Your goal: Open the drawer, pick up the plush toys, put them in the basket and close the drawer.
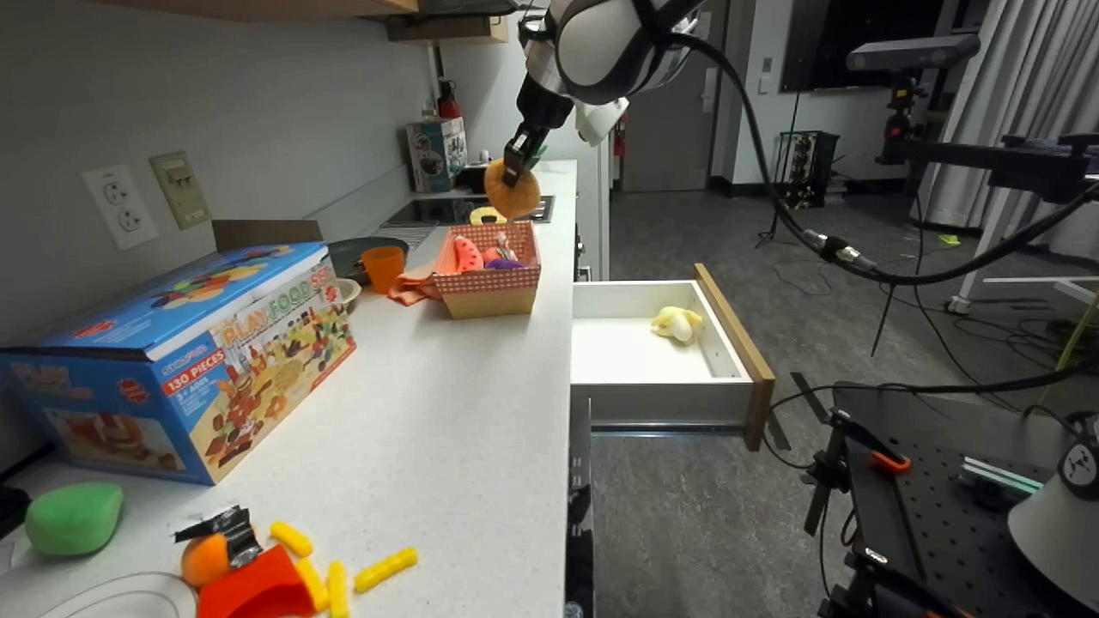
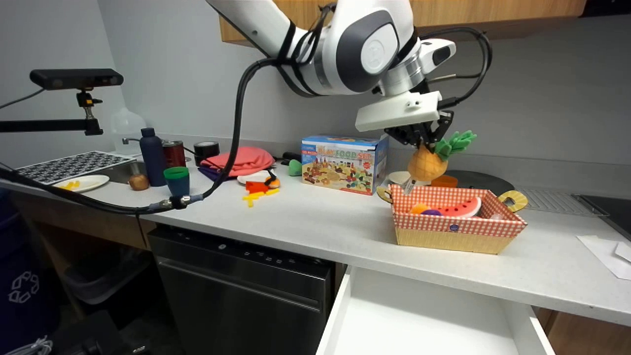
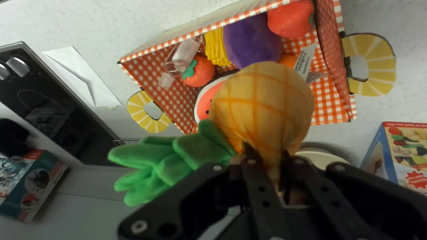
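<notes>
Far left in an exterior view: green toy (image 1: 75, 518) on the counter (image 1: 446, 403), blue toy box (image 1: 258, 365) just beyond it. White plate (image 1: 142, 598) at the bottom edge, cut off by the frame. Right of that, a red plastic holder (image 1: 258, 588) plus some yellow sticks (image 1: 388, 567) beside it.

Next, orange cup (image 1: 383, 269), upright, near the basket. Basket (image 1: 494, 302) sits upright on the counter, red check outside with a tan band along the bottom, red check inside. Wrist view shows contents: clear bottle (image 3: 183, 55), yellow bundle (image 3: 216, 46), watermelon slice (image 3: 204, 101), purple eggplant (image 3: 252, 40), red fruit.

Gripper (image 3: 266, 151) is above the basket, jaws nearly together, clamped on the pineapple plush (image 3: 263, 103), fabric bunched between them. Pineapple is up over the basket, not in it; green leaves (image 3: 166, 160) stick out to one side.

Right of the counter, the drawer (image 1: 627, 348) is out: white inside, wooden front. Yellow plush (image 1: 677, 324) lies in it, toward the front panel.

Far right, camera (image 1: 912, 53) on a mount, black table (image 1: 953, 498) below.
</notes>
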You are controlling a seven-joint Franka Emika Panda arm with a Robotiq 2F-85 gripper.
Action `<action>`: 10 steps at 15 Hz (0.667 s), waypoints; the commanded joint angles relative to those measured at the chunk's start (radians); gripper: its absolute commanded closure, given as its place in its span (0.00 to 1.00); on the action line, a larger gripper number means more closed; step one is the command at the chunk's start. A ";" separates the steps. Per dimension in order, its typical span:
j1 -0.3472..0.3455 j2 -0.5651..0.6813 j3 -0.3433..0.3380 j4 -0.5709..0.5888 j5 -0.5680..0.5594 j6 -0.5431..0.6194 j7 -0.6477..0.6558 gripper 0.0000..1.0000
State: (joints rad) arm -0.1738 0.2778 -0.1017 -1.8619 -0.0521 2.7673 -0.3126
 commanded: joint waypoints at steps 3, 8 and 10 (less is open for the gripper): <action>-0.012 0.185 -0.012 0.213 -0.014 -0.058 0.065 0.62; -0.027 0.214 -0.022 0.263 -0.023 -0.026 0.069 0.32; -0.030 0.195 -0.035 0.258 -0.033 -0.001 0.073 0.16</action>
State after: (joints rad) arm -0.1962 0.4816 -0.1232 -1.6328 -0.0541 2.7518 -0.2602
